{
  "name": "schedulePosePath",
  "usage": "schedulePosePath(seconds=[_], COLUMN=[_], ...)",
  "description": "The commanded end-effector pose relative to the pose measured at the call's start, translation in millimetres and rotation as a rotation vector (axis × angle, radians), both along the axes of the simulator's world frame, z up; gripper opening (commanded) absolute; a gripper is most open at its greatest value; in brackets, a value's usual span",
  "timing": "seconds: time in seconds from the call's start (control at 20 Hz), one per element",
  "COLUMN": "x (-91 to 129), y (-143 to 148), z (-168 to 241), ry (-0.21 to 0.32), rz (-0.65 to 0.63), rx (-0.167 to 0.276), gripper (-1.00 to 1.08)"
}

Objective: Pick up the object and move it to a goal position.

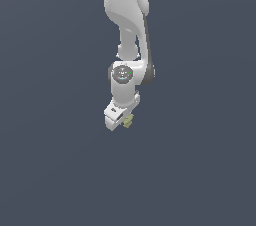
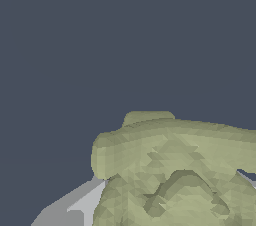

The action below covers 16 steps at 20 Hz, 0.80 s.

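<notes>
The object [image 1: 128, 120] is a small lumpy yellowish-green clump that peeks out from beneath the white hand of the arm in the exterior view. My gripper [image 1: 124, 121] sits right over it, and the hand's body hides the fingertips there. In the wrist view the object [image 2: 175, 170] fills much of the picture, very close to the camera. One grey finger [image 2: 82, 202] shows beside the clump and seems to press against it. The frames do not show whether the clump rests on the floor or hangs above it.
A flat dark blue-grey ground [image 1: 55, 170] surrounds the arm on all sides. The white arm [image 1: 125, 10] comes down from the top of the exterior view. No goal marker or other object shows.
</notes>
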<state>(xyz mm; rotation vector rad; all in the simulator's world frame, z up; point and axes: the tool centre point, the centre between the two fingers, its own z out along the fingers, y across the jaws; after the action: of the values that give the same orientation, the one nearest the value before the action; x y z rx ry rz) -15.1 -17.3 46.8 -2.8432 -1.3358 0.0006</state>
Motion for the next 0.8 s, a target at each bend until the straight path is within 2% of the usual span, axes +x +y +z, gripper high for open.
schedulePosePath(seconds=[0.0,0.35,0.75], x=[0.0,-2.5,-8.3], y=[1.3,28.9,102.0], z=[1.1,22.7,80.5], ry=[0.0,0.0,0.0], rz=[0.0,0.001,0.001], rx=[0.0,0.0,-0.002], gripper=[-1.0,-1.0,-1.0])
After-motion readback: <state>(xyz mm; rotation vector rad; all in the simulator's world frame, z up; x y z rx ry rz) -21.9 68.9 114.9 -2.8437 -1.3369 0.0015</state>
